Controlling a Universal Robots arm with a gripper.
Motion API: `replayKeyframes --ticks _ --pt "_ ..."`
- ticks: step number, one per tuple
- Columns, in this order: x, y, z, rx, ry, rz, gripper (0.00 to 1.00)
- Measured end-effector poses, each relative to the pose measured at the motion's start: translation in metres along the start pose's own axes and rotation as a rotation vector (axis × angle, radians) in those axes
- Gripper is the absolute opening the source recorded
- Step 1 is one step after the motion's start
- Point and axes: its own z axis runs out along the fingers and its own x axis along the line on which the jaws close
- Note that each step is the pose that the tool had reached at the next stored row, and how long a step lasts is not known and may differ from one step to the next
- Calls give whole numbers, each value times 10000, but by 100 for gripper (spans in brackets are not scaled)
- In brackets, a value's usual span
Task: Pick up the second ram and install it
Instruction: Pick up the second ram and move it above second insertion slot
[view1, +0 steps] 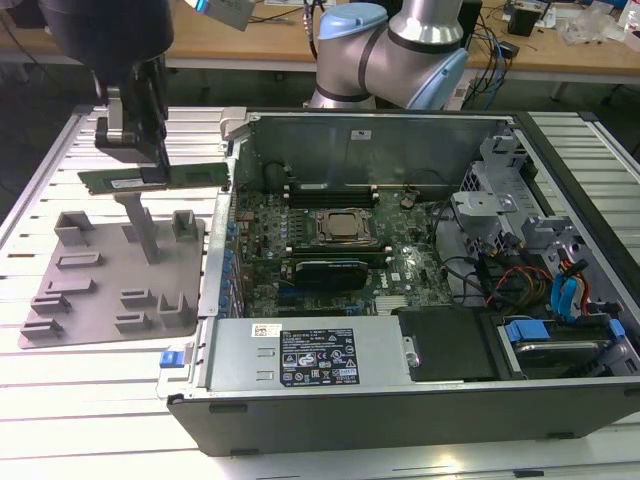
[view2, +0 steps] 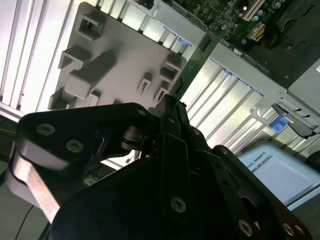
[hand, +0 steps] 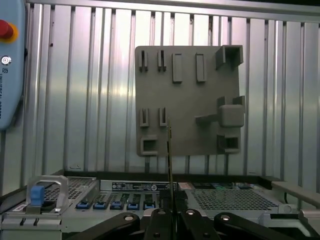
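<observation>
I see the gripper (view1: 150, 168) up in the air at the exterior view's left. Its fingers (hand: 161, 224) are closed tight on the second ram (view1: 195, 176), the long thin green stick. They pinch it near its middle, so the stick pokes out on both sides. The stick is level, not tipped. It touches nothing but the fingers.

Under the stick is a grey tray (view1: 110, 285) with little slots and blocks on it. The tray lies flat on the pale striped surface (view1: 90, 400). The stick hangs over the far part of the tray and is apart from it.

One end of the stick is just beside the wall of the open computer case (view1: 380, 145). The case stands next to the tray, toward the exterior view's right. Inside the case I see a green board with the square silver processor (view1: 345, 228) in the middle. A black card (view1: 330, 272) sits just beside the processor.

In the first wrist view I look along the stick's thin edge. There it is a thin dark line that comes out from between the fingers and crosses the tray.
</observation>
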Motion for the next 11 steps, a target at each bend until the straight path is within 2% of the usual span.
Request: replayKeyframes --ticks 11 --pt "11 -277 -12 -4 4 0 11"
